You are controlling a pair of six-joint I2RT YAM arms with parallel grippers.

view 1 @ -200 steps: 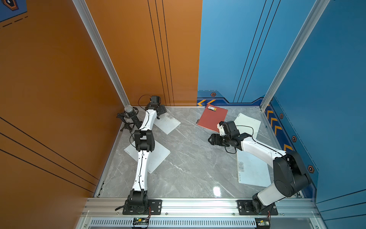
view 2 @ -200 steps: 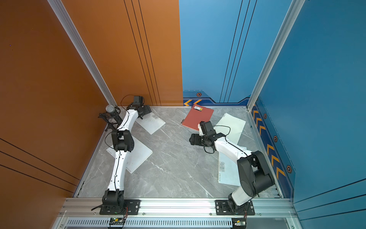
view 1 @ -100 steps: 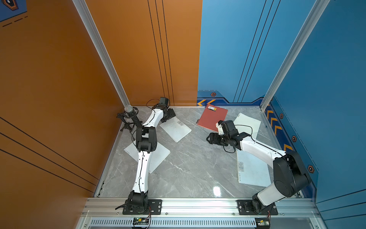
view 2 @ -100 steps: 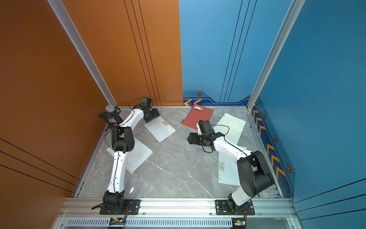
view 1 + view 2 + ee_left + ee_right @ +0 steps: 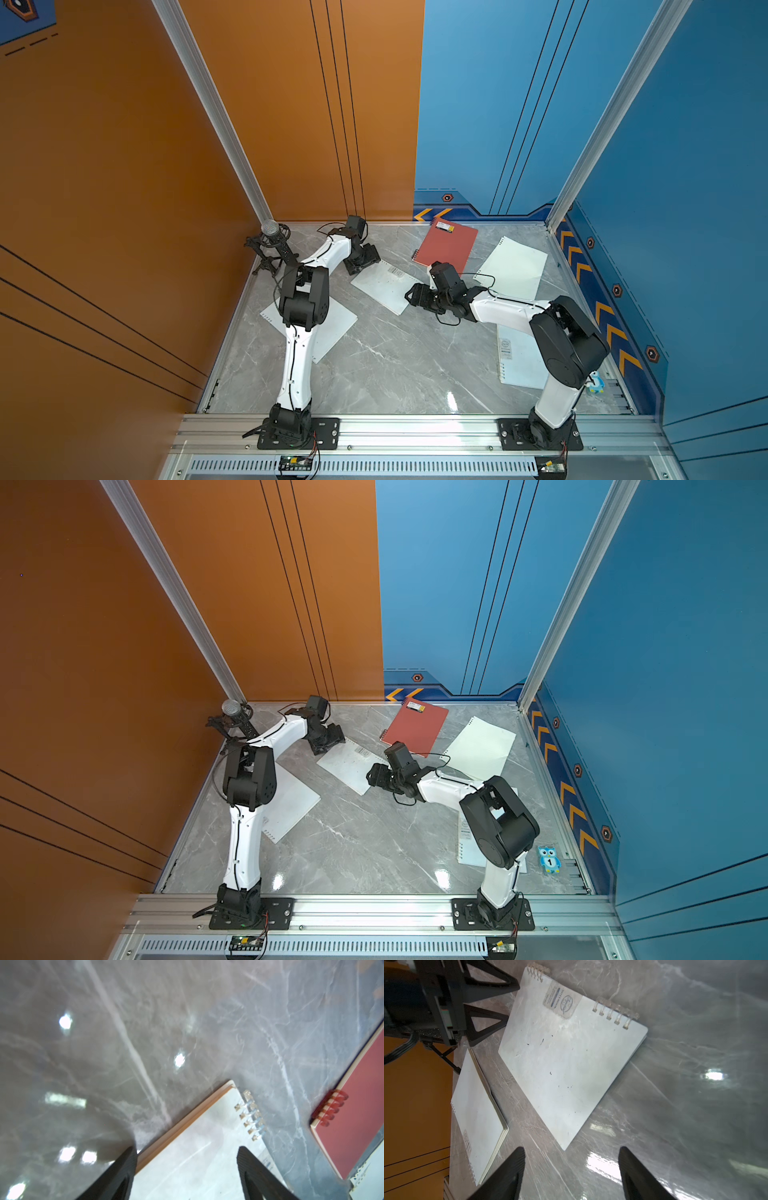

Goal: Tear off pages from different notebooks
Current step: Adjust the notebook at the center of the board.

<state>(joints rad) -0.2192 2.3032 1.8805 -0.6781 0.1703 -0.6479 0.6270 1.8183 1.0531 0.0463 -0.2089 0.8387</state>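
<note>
The small frosted notebook (image 5: 384, 286) has slid toward mid-tabletop (image 5: 395, 374). Your left hand (image 5: 186, 1150), fingers apart, sits over its corner. Your right hand (image 5: 571, 1149), spread and empty, faces it. The red notebook (image 5: 449, 245) lies just beyond.

Centre notebook (image 5: 382, 286) on table (image 5: 395, 365) — rear notebook (image 5: 449, 245) behind it, loose page (image 5: 513, 266) further right.

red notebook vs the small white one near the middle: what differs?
Cover: the red notebook is red-orange; the small white notebook is frosted white.
Coils: red on the red notebook, clear on the white one.
Place: the red notebook lies farther back; the white one lies nearer the middle, with the open left gripper at its corner.
Both lie closed and flat.
</note>
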